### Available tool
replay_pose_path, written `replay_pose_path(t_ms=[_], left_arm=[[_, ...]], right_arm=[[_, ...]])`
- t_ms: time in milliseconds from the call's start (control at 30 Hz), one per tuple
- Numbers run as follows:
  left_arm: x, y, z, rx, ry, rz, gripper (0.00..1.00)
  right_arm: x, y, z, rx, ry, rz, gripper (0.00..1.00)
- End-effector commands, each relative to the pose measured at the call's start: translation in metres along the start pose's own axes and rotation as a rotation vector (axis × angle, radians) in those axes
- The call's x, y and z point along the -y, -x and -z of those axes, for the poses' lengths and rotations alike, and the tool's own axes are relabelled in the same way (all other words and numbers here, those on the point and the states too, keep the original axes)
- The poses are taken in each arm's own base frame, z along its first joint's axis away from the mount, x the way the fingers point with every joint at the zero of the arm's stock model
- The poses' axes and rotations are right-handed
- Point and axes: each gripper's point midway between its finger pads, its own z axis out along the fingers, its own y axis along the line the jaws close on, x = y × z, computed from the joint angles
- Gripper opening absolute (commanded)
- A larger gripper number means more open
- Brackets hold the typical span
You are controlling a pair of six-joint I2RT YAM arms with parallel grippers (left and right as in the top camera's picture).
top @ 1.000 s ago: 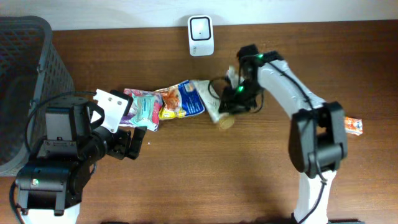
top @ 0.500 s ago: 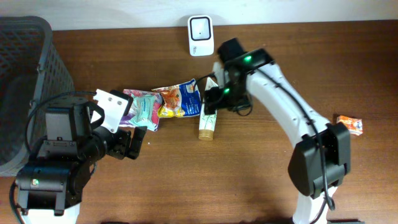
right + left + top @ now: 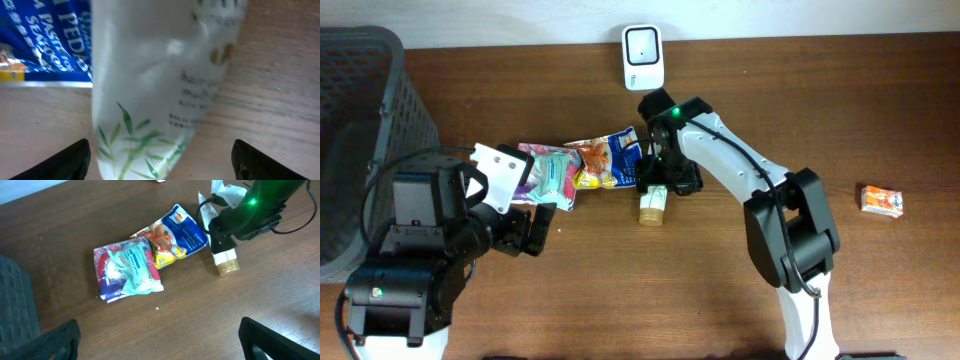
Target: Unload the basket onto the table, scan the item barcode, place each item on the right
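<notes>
Brown wood-grain table (image 3: pixel 620 300) fills the overhead view, with a pale strip of wall along its 12 o'clock edge and a dark grey mesh basket (image 3: pixel 360 120) at the far 9 o'clock side. The clearest writing is on the blue pouch (image 3: pixel 45 40): white capitals in my right wrist view read "PEDA" and, below that, "SEAFOOD". The tube (image 3: pixel 653 203) is white with a tan cap, green leaves drawn on it and lines of small grey print too blurred to read. A teal-fronted pack (image 3: pixel 135 265) carries a label that I cannot read at this size. A small orange box (image 3: pixel 881 200) lies well apart at 3 o'clock of the tube. The white scanner (image 3: pixel 643 57) stands at 12 o'clock of the tube, near the wall.

The tube lies flat on the table, cap toward 6 o'clock, just beside the blue pouch at its 10 o'clock. My right pincer (image 3: pixel 161 152) hangs directly over it, released: the fingertips stand wide on either side of the tube body, with bare table showing beside it. My left pincer (image 3: pixel 157 335) is spread wide too, holding nothing, with the teal-fronted pack at its 12 o'clock and the tube at its 3 o'clock.
</notes>
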Motion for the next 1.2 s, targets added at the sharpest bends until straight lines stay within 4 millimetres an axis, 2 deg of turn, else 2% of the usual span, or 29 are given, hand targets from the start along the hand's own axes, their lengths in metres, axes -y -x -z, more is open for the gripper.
replay_pose_path(t_ms=[0,167,200,267,467,567,700,833,933,1033,1167], left_arm=[[0.002,0.002,0.003,0.013,-0.008,-0.015,0.99],[0.002,0.002,0.003,0.014,-0.008,-0.015,0.99],[0.002,0.002,0.003,0.014,-0.008,-0.015,0.99],[0.002,0.002,0.003,0.014,-0.008,-0.015,0.99],[0.002,0.002,0.003,0.013,-0.008,-0.015,0.99],[0.001,0.002,0.003,0.014,-0.008,-0.015,0.99],[0.001,0.002,0.003,0.013,-0.008,-0.015,0.99],[0.001,0.002,0.003,0.013,-0.008,-0.015,0.99],[0.001,0.002,0.003,0.013,-0.008,-0.015,0.99],[0.001,0.002,0.003,0.013,-0.008,-0.015,0.99],[0.002,0.002,0.003,0.013,-0.008,-0.015,0.99]], right_arm=[[-0.008,-0.006,-0.015,-0.041,0.019,-0.003,0.81],[-0.015,-0.009,-0.033,-0.059,0.007,0.011,0.72],[-0.014,-0.009,-0.034,-0.059,0.006,0.005,0.65],[-0.013,-0.008,-0.034,-0.054,0.000,0.005,0.56],[-0.012,-0.014,-0.027,-0.095,0.034,0.044,0.39],[-0.025,-0.019,-0.001,-0.123,0.157,0.170,0.31],[-0.060,-0.036,0.083,-0.018,0.496,0.527,0.31],[-0.066,-0.055,0.166,0.167,0.773,0.772,0.31],[-0.057,-0.055,0.189,0.214,0.882,0.760,0.23],[-0.052,-0.051,0.197,0.236,0.922,0.731,0.20],[-0.059,-0.053,0.208,0.263,0.998,0.741,0.15]])
